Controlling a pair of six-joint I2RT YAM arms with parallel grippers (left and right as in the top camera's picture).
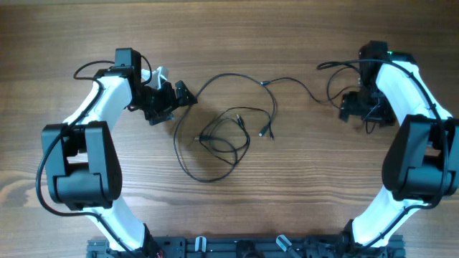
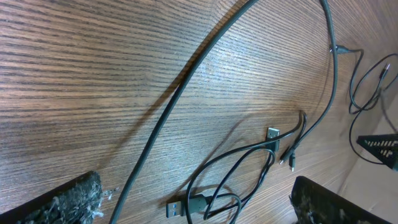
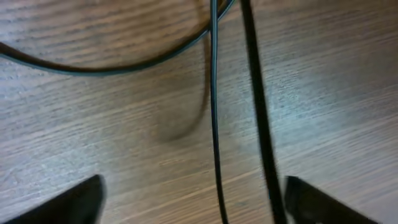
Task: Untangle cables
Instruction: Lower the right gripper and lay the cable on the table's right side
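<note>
The cables lie as a loose black tangle at mid-table, with one strand running right to loops beside the right arm. My left gripper stands open just left of the tangle. In the left wrist view it spans a USB plug and looped cords, gripping nothing. My right gripper sits over the right-hand loops. Its jaws are open, with a thin cord and a thicker cord raised above the table between the fingers.
Bare wooden table surrounds the cords. The arms' bases and a black rail line the near edge. Thicker robot cables hang off each arm.
</note>
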